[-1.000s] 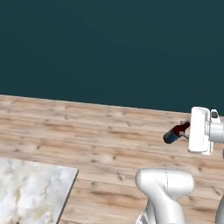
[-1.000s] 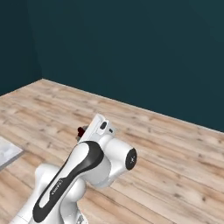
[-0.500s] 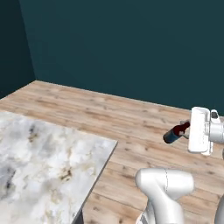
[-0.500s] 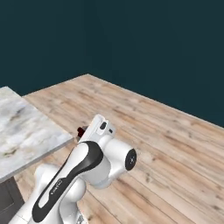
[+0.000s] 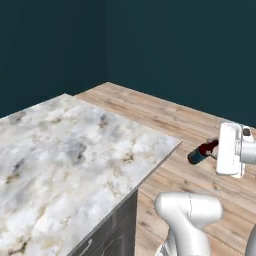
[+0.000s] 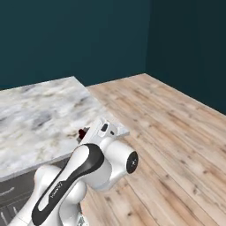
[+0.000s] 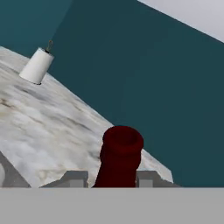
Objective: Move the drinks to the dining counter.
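Gripping bottle (image 5: 200, 152), label hidden by hand (image 7: 114, 177).

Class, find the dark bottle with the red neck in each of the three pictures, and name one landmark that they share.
Left base view: bottle at right, held sideways over the wood floor.
Right base view: just its red neck peeking past the arm, left of centre.
Hand view: bottom centre, between the fingertips.
Shared landmark: the marble dining counter.

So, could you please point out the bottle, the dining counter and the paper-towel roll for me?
bottle (image 5: 200, 153), left base view, on its dark body.
dining counter (image 5: 75, 155), left base view, on bare marble top.
paper-towel roll (image 7: 36, 66), hand view, on its white side.
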